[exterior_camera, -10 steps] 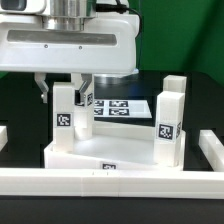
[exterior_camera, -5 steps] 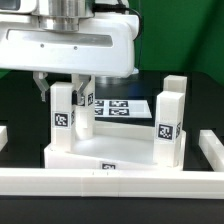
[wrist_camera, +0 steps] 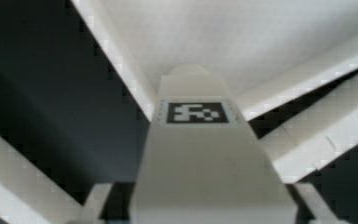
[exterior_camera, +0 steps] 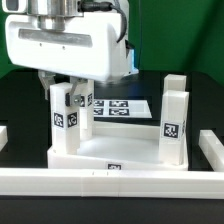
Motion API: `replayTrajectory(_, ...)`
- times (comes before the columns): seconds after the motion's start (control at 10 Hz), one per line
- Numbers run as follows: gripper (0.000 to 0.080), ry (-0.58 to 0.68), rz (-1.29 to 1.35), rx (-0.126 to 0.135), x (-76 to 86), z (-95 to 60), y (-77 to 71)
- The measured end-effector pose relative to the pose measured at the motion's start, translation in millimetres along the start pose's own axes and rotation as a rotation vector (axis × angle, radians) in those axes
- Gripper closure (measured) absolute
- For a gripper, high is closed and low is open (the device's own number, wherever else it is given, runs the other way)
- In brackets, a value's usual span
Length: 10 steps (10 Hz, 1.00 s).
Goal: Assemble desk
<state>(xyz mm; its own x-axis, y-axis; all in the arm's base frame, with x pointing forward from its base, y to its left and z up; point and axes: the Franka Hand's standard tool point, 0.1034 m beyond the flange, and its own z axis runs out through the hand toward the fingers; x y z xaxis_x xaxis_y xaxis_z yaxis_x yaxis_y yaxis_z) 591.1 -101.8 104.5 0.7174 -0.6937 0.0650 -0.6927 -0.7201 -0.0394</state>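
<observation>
The desk slab (exterior_camera: 112, 158) lies flat near the front rail, with legs standing upright in its corner sockets. My gripper (exterior_camera: 63, 87) reaches down over the front leg on the exterior view's left (exterior_camera: 65, 116), shut on its top. Another leg (exterior_camera: 172, 120) stands at the exterior view's right, and a third (exterior_camera: 88, 99) shows just behind the gripped one. In the wrist view the gripped leg (wrist_camera: 202, 150) runs away from the camera with its tag facing up, and my gripper (wrist_camera: 201, 206) holds it, a finger (wrist_camera: 94, 203) pressing on each side.
The marker board (exterior_camera: 127, 108) lies flat behind the slab. A long white rail (exterior_camera: 110, 186) runs along the front, with shorter rails at the exterior view's right (exterior_camera: 212, 148) and left (exterior_camera: 3, 135). The table is black.
The hand has turned about the leg's upright axis, its body swinging toward the exterior view's left. The grip on the leg is unchanged.
</observation>
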Motion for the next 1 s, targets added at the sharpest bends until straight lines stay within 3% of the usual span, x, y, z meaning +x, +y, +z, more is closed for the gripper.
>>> replayTrajectory(0.4, 0.0509, -0.012, 0.343, 0.036, 0.3, 0.3, -0.3)
replayTrajectory(0.7, 0.0509, -0.031, 0.521, 0.028, -1.1, 0.4, 0.4)
replayTrajectory(1.0, 0.0457, -0.029, 0.446, 0.025, -1.5, 1.4, 0.8)
